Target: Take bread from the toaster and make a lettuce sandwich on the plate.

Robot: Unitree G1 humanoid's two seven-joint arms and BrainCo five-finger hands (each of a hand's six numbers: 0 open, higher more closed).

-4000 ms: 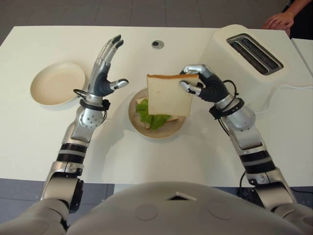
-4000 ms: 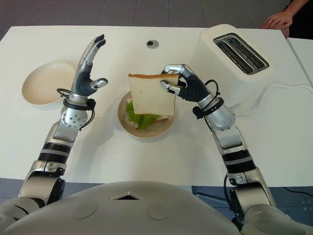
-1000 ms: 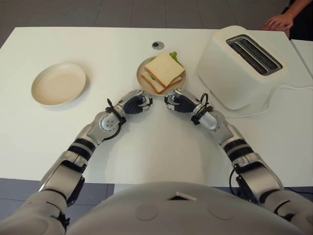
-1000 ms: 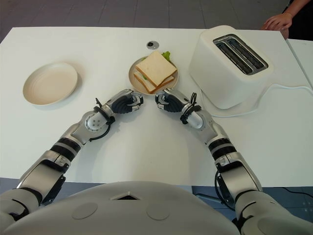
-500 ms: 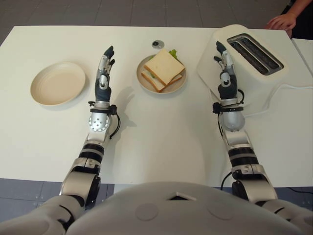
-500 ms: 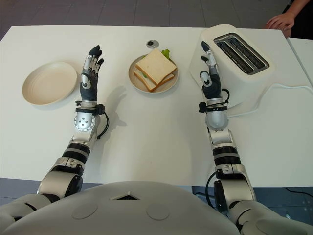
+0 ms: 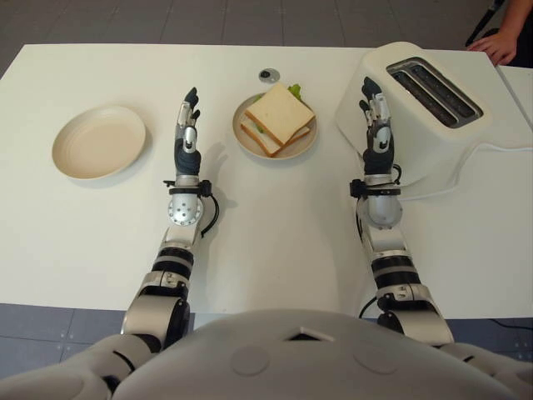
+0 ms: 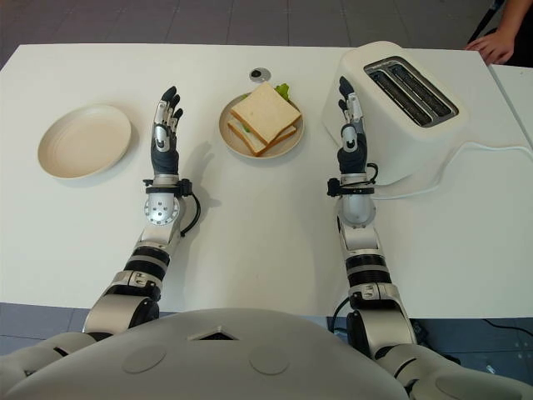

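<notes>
Pale sandwich point(image 7: 279, 117) lies roughly between left hand point(image 7: 186, 138) and right hand point(image 7: 376, 138).

Sandwich point(image 7: 278, 119) on plate point(image 7: 252, 143) at centre, toaster point(image 7: 420, 108) right, empty bowl point(image 7: 99, 142) left

both arms forward; left robot hand point(image 7: 186, 133), right robot hand point(image 7: 376, 136) upright, fingers straight.

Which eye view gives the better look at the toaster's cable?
The right eye view: the cable runs across the table from behind the right wrist to the picture's edge. The left eye view shows the same cable, cut slightly shorter at the edge.
</notes>
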